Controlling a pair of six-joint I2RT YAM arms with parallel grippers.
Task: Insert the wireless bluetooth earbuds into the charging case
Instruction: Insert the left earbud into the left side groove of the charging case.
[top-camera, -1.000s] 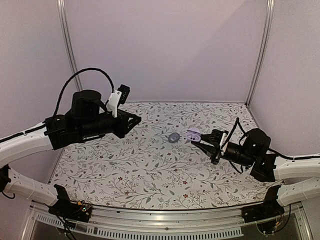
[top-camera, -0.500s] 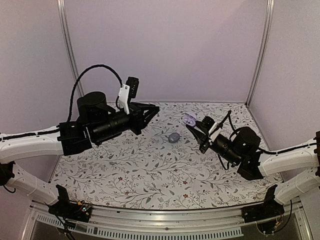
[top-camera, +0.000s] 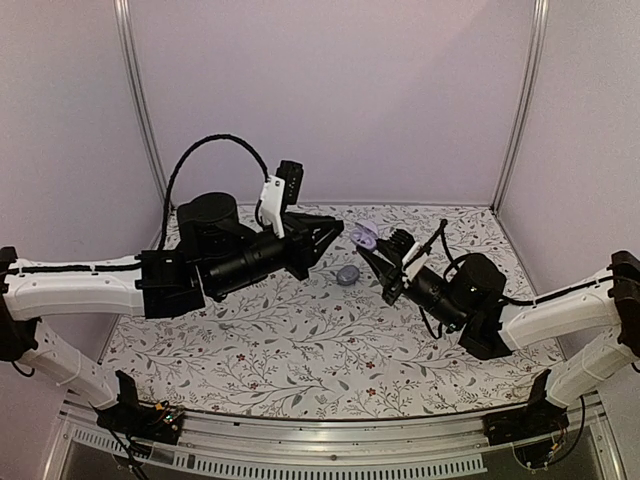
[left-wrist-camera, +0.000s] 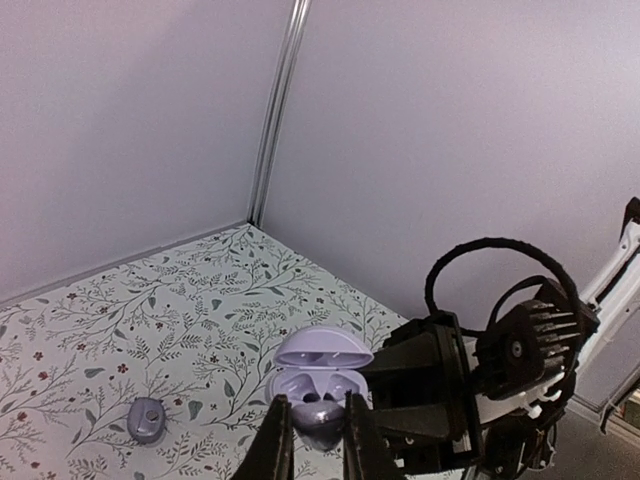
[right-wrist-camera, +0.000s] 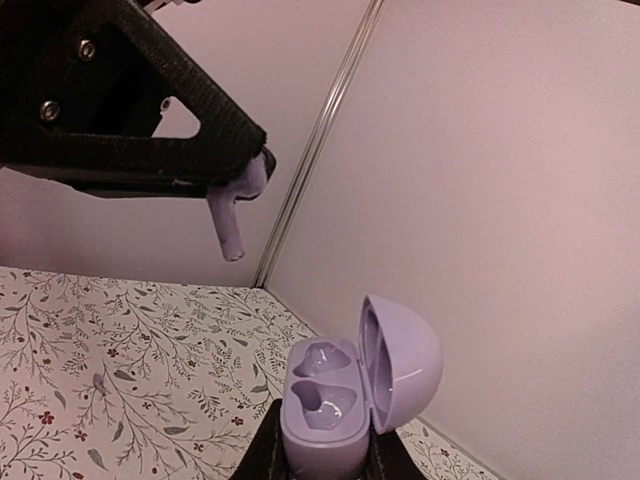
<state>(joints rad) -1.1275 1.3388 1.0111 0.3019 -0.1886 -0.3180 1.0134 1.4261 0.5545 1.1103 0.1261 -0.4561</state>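
Both arms rose and converged: right gripper (top-camera: 374, 253) clamped the open, empty charging case (right-wrist-camera: 345, 395), left gripper (top-camera: 336, 232) pinched one earbud (right-wrist-camera: 232, 218), a rounded grey-purple object lay near the cloth's (top-camera: 250, 350) middle, none inserted.

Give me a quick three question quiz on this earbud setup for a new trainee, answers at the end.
1. Multiple choice: the right gripper holds the charging case with its lid: A closed, B open, C missing.
2. True or false: both earbuds sit inside the case.
3. Fill in: the left gripper grips one earbud; a rounded grey-purple object lies on the ____.
Key: 1 B; 2 false; 3 cloth.
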